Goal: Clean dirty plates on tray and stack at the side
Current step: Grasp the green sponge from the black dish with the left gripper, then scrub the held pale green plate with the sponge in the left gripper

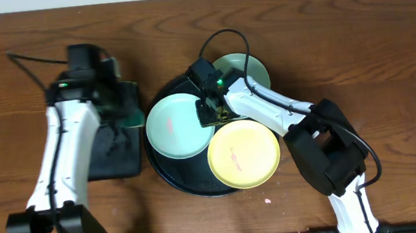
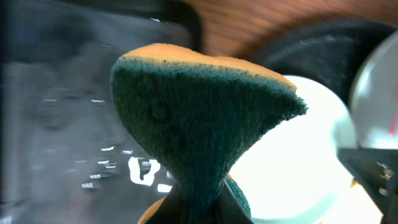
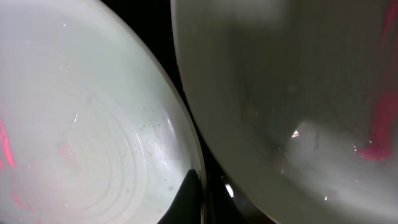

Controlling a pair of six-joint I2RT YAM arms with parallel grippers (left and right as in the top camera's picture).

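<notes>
A top-down view of a brown wooden desk [image 1: 385, 46] with two white robot arms reaching in from the near edge. At the centre sits a large round black tray [image 1: 179, 176] with a low rim. To its left, just beside it, lies a smaller oblong black tray [image 1: 113, 160].

All three plates rest on the round tray. A pale mint-green plate [image 1: 175, 127] is on the left side, and a pale yellow plate [image 1: 246, 155] sits at the front right, its edge close against the mint one. A second mint-green plate [image 1: 253, 70] is at the back right, partly hidden by the right arm. The yellow plate carries a small red smear, and the left mint plate a fainter pink one.

The left claw [image 2: 198, 208] hangs over the oblong tray, clenched on a sponge [image 2: 199, 118] (dark green scrubbing face, yellow back), which is pinched to a narrow waist.

The right claw [image 1: 211, 110] is down on the round tray, between the left mint plate and the back-right mint plate. Its wrist camera shows two plate rims side by side with a dark gap between them. One dark fingertip [image 3: 188, 196] lies at the rim of the left-hand plate. This claw is clenched.
</notes>
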